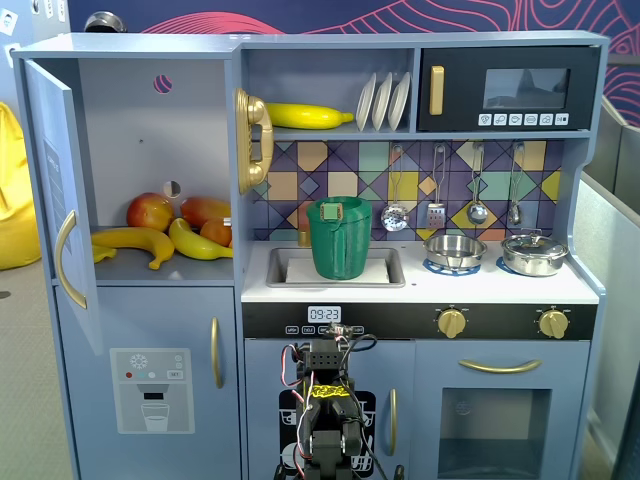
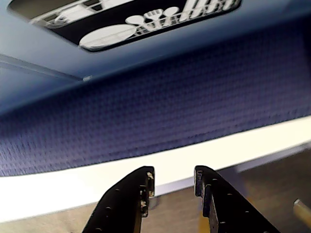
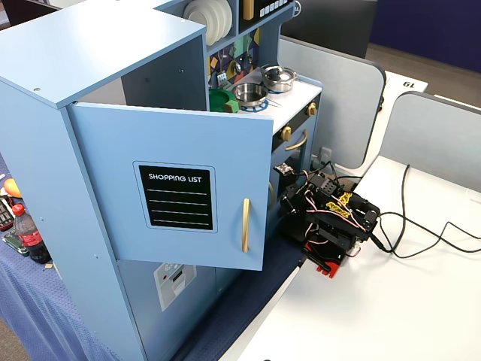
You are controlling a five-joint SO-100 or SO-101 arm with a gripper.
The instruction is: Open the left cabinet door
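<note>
The left cabinet door (image 3: 180,150) stands swung wide open. In a fixed view its black "SHOPPING LIST" panel (image 3: 176,197) and gold bar handle (image 3: 245,225) face out. In the other fixed view the door (image 1: 58,180) is seen nearly edge-on at the far left, with its handle (image 1: 65,258). My arm (image 3: 331,218) is folded low on the table in front of the kitchen, well away from the door. In the wrist view my gripper (image 2: 174,177) has its jaws apart and empty. It points at the blue cloth (image 2: 170,97) under the small door with the dishes picture (image 2: 146,19).
The open cabinet holds apples (image 1: 150,210) and bananas (image 1: 135,240). The dispenser door (image 1: 152,375) below is closed. A green pitcher (image 1: 338,235) sits in the sink. Cables (image 3: 421,241) trail over the white table. Grey partitions (image 3: 353,90) stand to the right.
</note>
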